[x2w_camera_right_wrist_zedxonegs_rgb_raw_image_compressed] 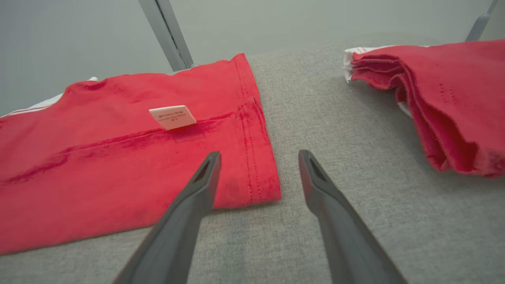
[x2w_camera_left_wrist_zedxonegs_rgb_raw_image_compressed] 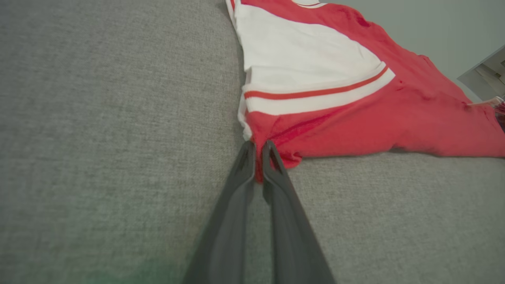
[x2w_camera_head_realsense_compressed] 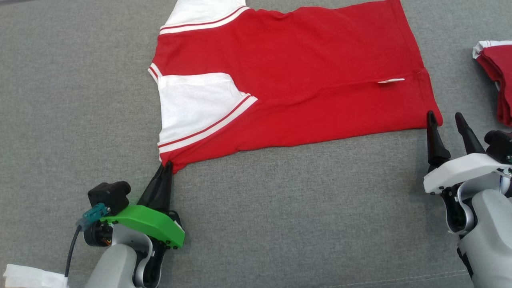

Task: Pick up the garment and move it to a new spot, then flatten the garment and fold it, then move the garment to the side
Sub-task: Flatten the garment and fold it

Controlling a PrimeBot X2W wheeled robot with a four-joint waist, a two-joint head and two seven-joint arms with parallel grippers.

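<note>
i see a red garment with white sleeves and thin red stripes on them. the desk is grey and woven. my left end effector has a green cover.

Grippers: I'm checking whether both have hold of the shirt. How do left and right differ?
The left gripper is shut on a corner of the shirt; the right gripper is open, holding nothing. The left has a green housing, the right a white one. Both have dark fingers at its near edge.
</note>
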